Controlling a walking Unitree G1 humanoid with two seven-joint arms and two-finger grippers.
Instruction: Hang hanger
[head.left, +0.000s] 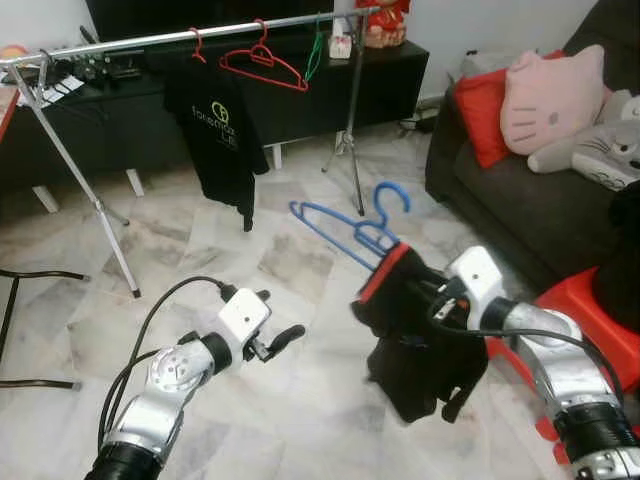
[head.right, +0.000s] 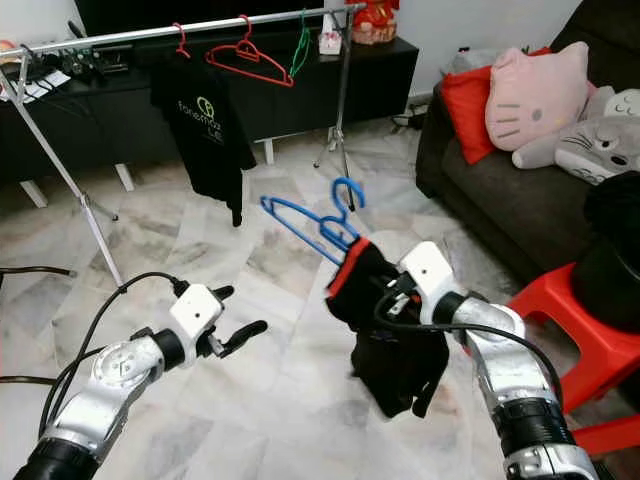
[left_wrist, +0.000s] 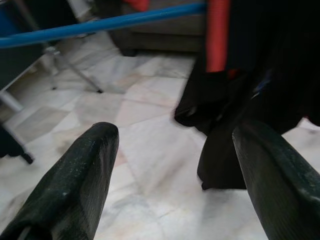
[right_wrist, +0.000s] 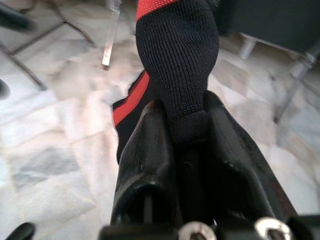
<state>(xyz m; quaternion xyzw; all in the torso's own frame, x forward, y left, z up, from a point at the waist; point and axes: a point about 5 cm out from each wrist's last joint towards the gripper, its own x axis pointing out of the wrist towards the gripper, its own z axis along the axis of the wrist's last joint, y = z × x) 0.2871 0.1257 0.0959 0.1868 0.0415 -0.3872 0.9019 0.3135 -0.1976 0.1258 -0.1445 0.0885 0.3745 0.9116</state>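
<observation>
A blue hanger (head.left: 350, 230) carries a black garment with a red collar (head.left: 420, 350), held up over the marble floor. My right gripper (right_wrist: 186, 125) is shut on the garment's shoulder, away from the hanger's hook. To the left of the garment and apart from it, my left gripper (head.left: 285, 340) stands open with nothing between its fingers (left_wrist: 80, 170). At the back stands a metal clothes rail (head.left: 180, 37), which bears a black T-shirt (head.left: 222, 140), a bare red hanger (head.left: 262, 62) and a green hanger (head.left: 315, 50).
A dark sofa (head.left: 520, 210) with plush cushions stands on the right, with a red stool (head.left: 590, 320) in front of it. Behind the rail runs a black cabinet (head.left: 300, 90). The rail's legs (head.left: 100, 210) splay onto the floor. At the far left is a black chair frame (head.left: 20, 330).
</observation>
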